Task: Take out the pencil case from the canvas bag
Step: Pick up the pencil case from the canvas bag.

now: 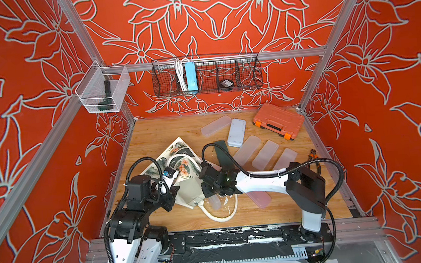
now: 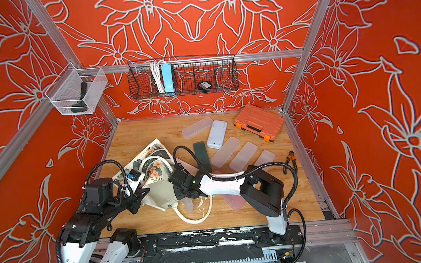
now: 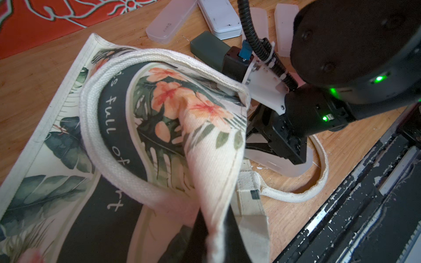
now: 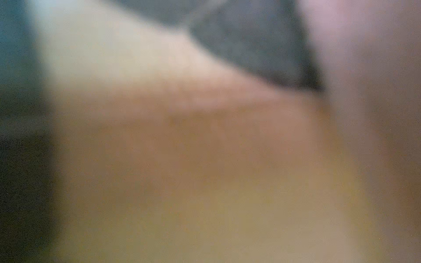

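Robotics lab test cell: an aluminium frame (image 1: pixel 288 54) and orange floral-printed walls (image 1: pixel 221 15) box in a wooden counter (image 1: pixel 163 133). The left arm (image 1: pixel 121 252) and right arm (image 1: pixel 259 182) rise from a black rail (image 1: pixel 238 237) along its near edge.

Wooden worktop (image 1: pixel 158 133), far right corner: one closed orange plastic tool case with a black handle (image 1: pixel 278 123). Right edge: pliers with orange-and-black grips (image 1: pixel 313 157).

Centre rear: one frosted translucent plastic box (image 1: pixel 216 125), with an opaque white plastic box (image 1: pixel 235 132) just beside it. A flat dark green case (image 1: pixel 221 149) lies beside the white box. Three further frosted boxes (image 1: pixel 265 154) lie in a row, side by side. One pink translucent box (image 1: pixel 259 199) lies nearer the front, partly hidden.

Rear rail: black wire basket (image 1: pixel 248 70) holding a light blue power strip (image 1: pixel 190 77), a coiled white cable (image 1: pixel 180 75) and a round black item (image 1: pixel 226 84).

Left rail: white mesh bin (image 1: pixel 119 93) holding a dark tool (image 1: pixel 106 96).
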